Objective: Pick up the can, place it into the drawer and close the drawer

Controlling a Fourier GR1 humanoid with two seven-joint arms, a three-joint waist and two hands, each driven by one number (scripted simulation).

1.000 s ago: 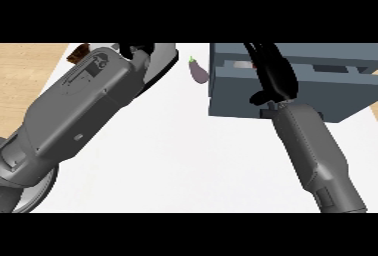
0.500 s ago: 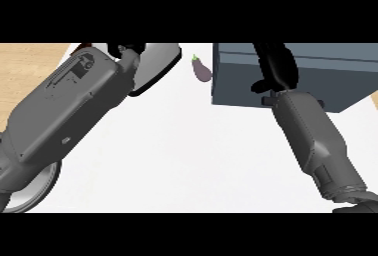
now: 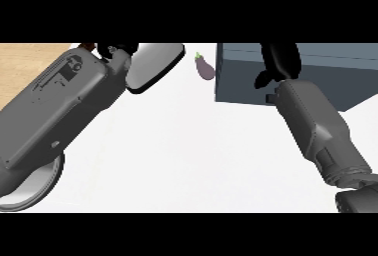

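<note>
head view, looking down on the white counter (image 3: 184,160): the right hand (image 3: 279,62) is up at the far right, lying over the top of the grey drawer box (image 3: 240,75), with the forearm running up to it from the near right corner. its fingers are dark against the dark box, so i can't tell if they're straight or curled, or touching anything.

the can doesn't show anywhere, so which way it points and how its long axis runs is anyone's guess. my guess is it's already inside the drawer, which now looks flush with the box, or close to it.

left hand (image 3: 118,50) is at the far left edge, mostly hidden behind its own big forearm, can't tell what its fingers are doing either. just beside it is a white plate (image 3: 151,67), and a small purple eggplant (image 3: 204,67) lies between the plate and the box, stem towards the far edge.

right hand is clearly the nearer one for any last push on the drawer, front running left to right.
</note>
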